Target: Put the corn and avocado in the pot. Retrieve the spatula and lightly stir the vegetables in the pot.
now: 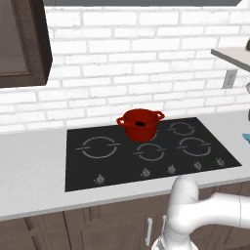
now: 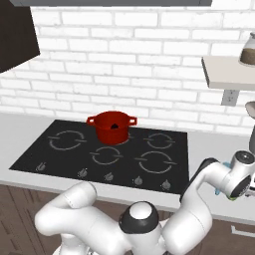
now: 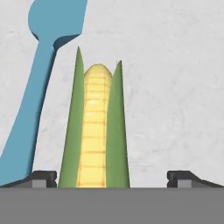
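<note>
The corn (image 3: 94, 131), a yellow ear in green husk, lies on the pale counter straight below my hand. My gripper (image 3: 116, 179) is open, its dark fingertips (image 3: 43, 178) on either side of the ear's near end, the left one closer to it. The blue spatula (image 3: 39, 87) lies just left of the corn, almost parallel to it. On the cooktop's back middle stands the red pot (image 1: 140, 123) (image 2: 111, 127), far to the left of my hand. A small dark lump, the avocado (image 1: 140, 124) (image 2: 115, 126), shows inside it.
The black cooktop (image 1: 97, 166) has several burner rings and a row of knobs along its front. A shelf (image 2: 224, 69) with a jar juts out at the right, above a wall outlet. A dark cabinet (image 1: 22, 44) hangs at the upper left.
</note>
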Available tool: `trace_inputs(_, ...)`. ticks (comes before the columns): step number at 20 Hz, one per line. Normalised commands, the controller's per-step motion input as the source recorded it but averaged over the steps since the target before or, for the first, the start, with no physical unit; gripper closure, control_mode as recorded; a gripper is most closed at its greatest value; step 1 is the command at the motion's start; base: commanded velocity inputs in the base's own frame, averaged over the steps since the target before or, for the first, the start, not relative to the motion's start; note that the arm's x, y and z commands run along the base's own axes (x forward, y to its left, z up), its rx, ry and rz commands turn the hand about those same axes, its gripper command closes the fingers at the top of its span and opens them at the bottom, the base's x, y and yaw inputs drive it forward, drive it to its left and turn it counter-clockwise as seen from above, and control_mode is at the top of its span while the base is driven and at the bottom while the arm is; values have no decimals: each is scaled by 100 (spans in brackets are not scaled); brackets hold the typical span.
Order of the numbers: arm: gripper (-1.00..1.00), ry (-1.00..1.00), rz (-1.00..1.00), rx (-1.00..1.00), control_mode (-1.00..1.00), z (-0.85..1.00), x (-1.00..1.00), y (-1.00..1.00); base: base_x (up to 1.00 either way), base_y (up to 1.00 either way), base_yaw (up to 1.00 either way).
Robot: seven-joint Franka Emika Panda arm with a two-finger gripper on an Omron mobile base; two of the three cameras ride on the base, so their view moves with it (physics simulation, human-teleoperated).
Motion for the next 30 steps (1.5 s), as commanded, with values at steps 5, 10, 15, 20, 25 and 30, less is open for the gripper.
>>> trace_inputs(5,100,0,1,0,-100,-17,7,0,0,0,0)
trace_inputs(10,100,0,0,0,-100,0,1,0,0,0,0)
trace_inputs(15,100,0,0,0,-100,0,0,0,0,0,0)
trace_inputs(20,100,1,0,-5,-100,20,-4,0,0,0,0)
trace_inputs(25,100,0,0,-2,-100,21,-11,0,0,0,0)
trace_inputs(30,100,0,0,-1,-100,17,-13,0,0,0,0)
